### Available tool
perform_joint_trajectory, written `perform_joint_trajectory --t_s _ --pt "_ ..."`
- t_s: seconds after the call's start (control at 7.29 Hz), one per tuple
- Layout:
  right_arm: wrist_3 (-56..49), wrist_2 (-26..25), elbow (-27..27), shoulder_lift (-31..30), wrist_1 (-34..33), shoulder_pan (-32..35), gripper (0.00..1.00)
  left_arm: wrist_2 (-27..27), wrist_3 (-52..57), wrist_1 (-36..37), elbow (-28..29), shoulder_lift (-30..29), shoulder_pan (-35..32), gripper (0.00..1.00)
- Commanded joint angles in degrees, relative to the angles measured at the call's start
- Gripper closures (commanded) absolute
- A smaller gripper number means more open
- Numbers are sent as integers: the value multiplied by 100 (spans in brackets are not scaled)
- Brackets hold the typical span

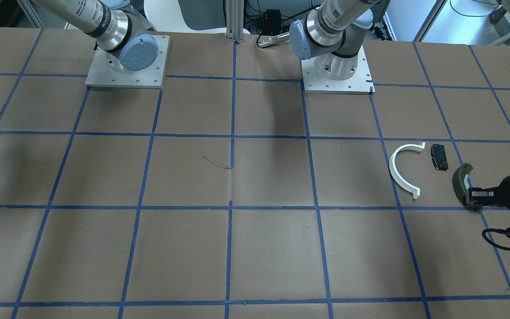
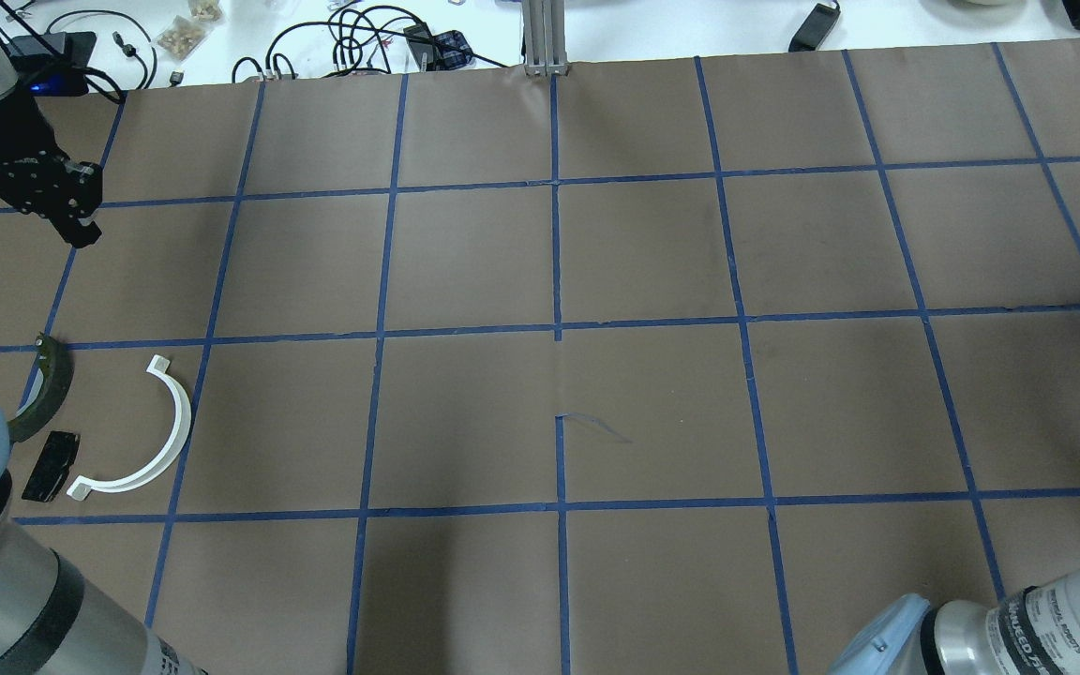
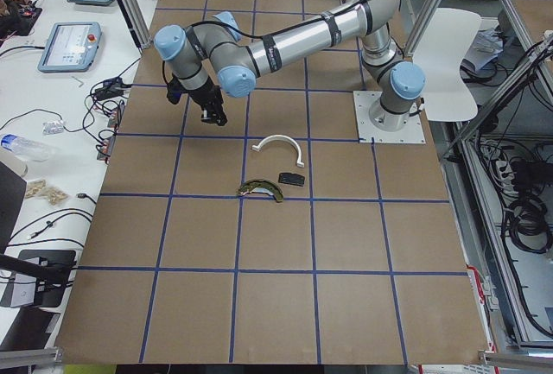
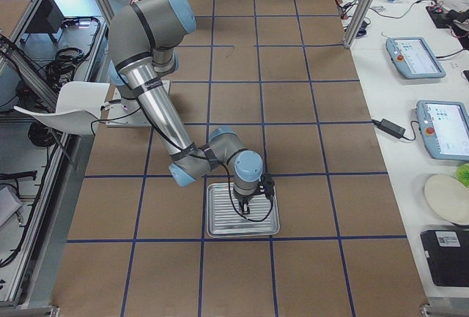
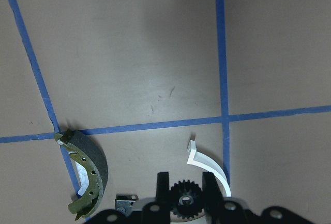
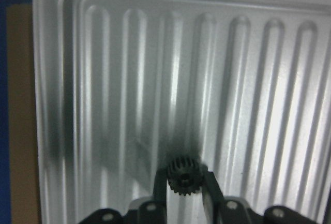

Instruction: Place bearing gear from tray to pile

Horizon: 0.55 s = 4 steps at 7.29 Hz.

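**Left wrist view.** Your left pincer (image 5: 184, 180) is closed on a small black gear (image 5: 184, 202). One finger presses each side of the toothed rim, and the bore faces the camera. The pincer hangs above the surface (image 2: 596, 262), so the gear is carried, not resting. The pile shows along the lower edge: an olive curved shoe (image 5: 88, 177), a white half-ring (image 5: 209, 164) and a corner of a black pad (image 5: 126, 200).

**Overhead view.** From this pincer the pile lies back toward the robot's base and lower down. The shoe is nearest, with the pad and half-ring just beyond it. The coming move turns on that offset, and you would likely draw the arm back and then lower it. The gear is round, so it has no long axis to line up.

**Right wrist view.** Your right pincer (image 6: 184, 172) is closing about a second gear (image 6: 182, 179) over the ribbed tray (image 6: 103, 79). You cannot tell whether that gear is lifted. The tray sits well apart from the pile, so the left arm is much the nearer.
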Motion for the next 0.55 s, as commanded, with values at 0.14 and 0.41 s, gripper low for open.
perform_joint_trajectory --t_s 0.14,0.41 --pt "26 0 -19 -67 65 14 78 66 350 898 -1177 367 595 100" --pt "236 44 -18 -688 527 180 78 58 404 1469 -2046 622 790 100"
